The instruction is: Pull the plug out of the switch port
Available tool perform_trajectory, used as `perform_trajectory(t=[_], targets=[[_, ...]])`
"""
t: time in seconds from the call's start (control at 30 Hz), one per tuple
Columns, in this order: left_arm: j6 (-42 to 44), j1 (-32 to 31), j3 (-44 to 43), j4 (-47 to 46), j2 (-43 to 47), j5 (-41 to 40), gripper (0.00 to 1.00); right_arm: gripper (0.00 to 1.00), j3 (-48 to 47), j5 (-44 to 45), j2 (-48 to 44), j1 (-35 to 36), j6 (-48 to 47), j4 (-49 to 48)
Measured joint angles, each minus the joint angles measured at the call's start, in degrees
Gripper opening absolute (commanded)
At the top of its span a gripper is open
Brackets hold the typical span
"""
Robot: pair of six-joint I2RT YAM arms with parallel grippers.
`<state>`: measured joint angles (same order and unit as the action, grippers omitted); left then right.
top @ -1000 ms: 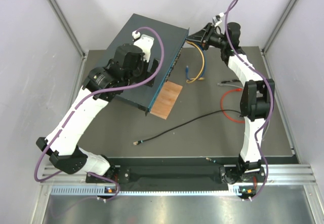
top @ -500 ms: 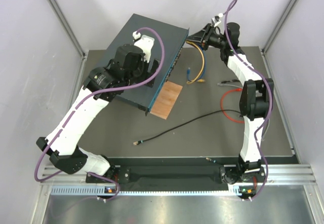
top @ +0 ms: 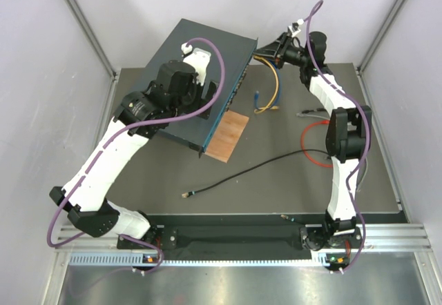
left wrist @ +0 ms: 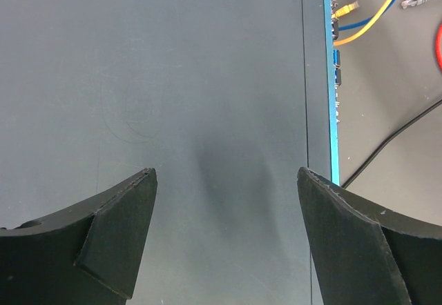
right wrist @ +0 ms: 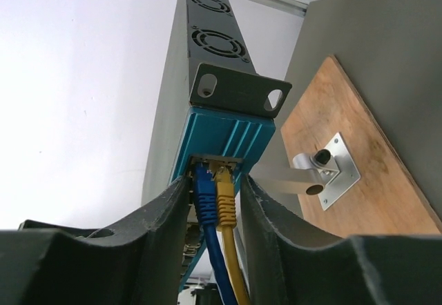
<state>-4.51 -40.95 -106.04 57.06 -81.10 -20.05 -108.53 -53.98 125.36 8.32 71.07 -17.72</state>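
The switch (top: 197,46) is a dark blue-grey flat box at the back of the table, with its blue port face (left wrist: 330,77) turned right. My left gripper (top: 213,96) is open and rests over the switch's top (left wrist: 207,77), holding nothing. My right gripper (top: 261,48) is at the far end of the port face. In the right wrist view its fingers (right wrist: 162,222) closely flank a blue plug (right wrist: 204,194) and a yellow plug (right wrist: 225,198), both seated in the switch's (right wrist: 214,132) sockets. A thin gap shows beside the yellow plug.
A brown board (top: 226,134) with a metal bracket (right wrist: 324,170) lies on the table below the switch. Yellow (top: 277,84) and blue cables (top: 257,101) hang from the ports. A black cable (top: 242,175), a red cable (top: 314,146) and a grey one (top: 311,112) lie to the right.
My right arm has shifted very slightly left toward the switch. The left arm and the switch have not moved.
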Motion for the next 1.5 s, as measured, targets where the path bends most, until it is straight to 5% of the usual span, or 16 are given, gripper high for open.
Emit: perform_trajectory(t=[0.23,0.37,0.53,1.0,1.1,1.27,1.5], targets=[[0.0,0.0,0.1,0.0,0.0,0.0,0.88,0.28,-0.9,-0.7,0.6,-0.1,1.2,-0.3],[0.0,0.0,0.2,0.0,0.0,-0.2,0.88,0.11,-3.1,-1.4,1.3,-0.2,0.2,2.8],[0.0,0.0,0.6,0.0,0.4,-0.4,0.88,0.02,-7.4,-0.9,1.5,-0.2,-5.4,13.0],[0.0,0.0,0.7,0.0,0.4,-0.4,0.88,0.04,-14.4,3.3,0.7,-0.2,-22.7,31.9],[-0.1,0.0,0.7,0.0,0.4,-0.4,0.87,0.05,-8.9,2.6,-1.2,-0.4,-19.3,25.0],[-0.1,0.0,0.7,0.0,0.4,-0.4,0.87,0.06,5.2,0.9,-3.0,-1.3,-0.9,-1.8],[-0.3,0.0,0.7,0.0,0.9,-0.4,0.88,0.08,7.6,0.7,-3.0,-1.5,5.5,-7.5]])
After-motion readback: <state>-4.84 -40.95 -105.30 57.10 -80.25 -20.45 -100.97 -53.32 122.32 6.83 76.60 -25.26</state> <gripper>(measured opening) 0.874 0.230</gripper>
